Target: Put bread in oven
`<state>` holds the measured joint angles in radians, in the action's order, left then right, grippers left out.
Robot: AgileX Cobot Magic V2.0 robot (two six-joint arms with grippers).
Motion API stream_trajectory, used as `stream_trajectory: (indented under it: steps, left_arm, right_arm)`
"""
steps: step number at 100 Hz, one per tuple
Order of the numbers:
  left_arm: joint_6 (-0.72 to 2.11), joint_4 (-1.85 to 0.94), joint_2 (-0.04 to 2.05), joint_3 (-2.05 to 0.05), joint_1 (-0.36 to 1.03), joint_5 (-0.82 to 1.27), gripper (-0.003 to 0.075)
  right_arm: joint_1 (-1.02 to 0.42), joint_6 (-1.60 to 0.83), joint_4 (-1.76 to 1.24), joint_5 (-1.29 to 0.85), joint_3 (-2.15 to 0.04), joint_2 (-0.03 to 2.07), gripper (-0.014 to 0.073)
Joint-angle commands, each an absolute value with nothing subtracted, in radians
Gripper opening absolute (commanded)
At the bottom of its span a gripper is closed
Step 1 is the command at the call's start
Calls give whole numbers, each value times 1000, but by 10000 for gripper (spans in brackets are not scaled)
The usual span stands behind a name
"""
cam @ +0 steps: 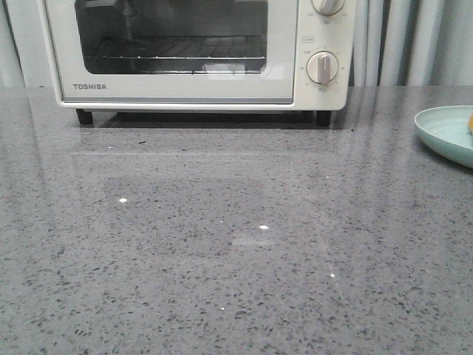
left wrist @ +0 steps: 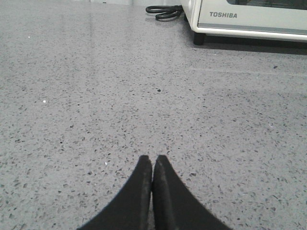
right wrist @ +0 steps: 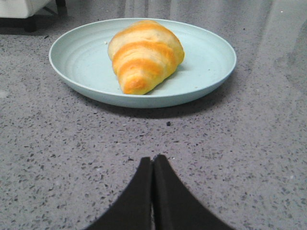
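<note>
The bread [right wrist: 144, 55], a golden-brown croissant with cream stripes, lies on a pale green plate [right wrist: 206, 62] ahead of my right gripper [right wrist: 153, 159], which is shut and empty low over the counter. In the front view only a sliver of the bread [cam: 471, 122] shows at the right edge, on the plate [cam: 443, 129]. The cream-white Toshiba oven [cam: 185, 89] stands at the back with its glass door closed. Its lower left corner shows in the left wrist view [left wrist: 249, 21]. My left gripper [left wrist: 153, 159] is shut and empty above the counter. Neither gripper shows in the front view.
A black cable [left wrist: 165, 12] lies coiled beside the oven's left side. The grey speckled counter [cam: 222, 244] stretches in front of the oven. An oven foot [right wrist: 29, 24] shows at the far edge of the right wrist view.
</note>
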<state>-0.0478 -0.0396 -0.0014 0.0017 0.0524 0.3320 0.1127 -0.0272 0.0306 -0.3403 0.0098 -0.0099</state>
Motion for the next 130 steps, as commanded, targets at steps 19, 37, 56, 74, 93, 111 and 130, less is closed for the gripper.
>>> stream_trajectory:
  steps: [19,37,56,74,93,111,130]
  left_arm:
    - [-56,39,-30,23,51,240,-21]
    - [-56,45,-30,23,51,231,-21]
    - [-56,45,-30,23,51,217,-21]
    - [-56,47,-30,23,51,216,-22]
    - [-56,47,-30,23,51,206,-21]
    - [-56,47,-30,23,51,202,-21]
    - [-56,47,-30,23,51,202,-21]
  right_arm:
    - [120,-29,32,-320,36,-28,-74]
    - [120,-29,32,-320,36,-28,-74]
    - [120,-29,32,-320,36,-28,-74]
    - [120,-29,32,-320,36,-28,-74]
    - [120,-29,32,-320,36,-28,-74]
    - [120,-29,32,-320,36,-28,-74]
    - [120,-29,32,-320,36,-28,-74]
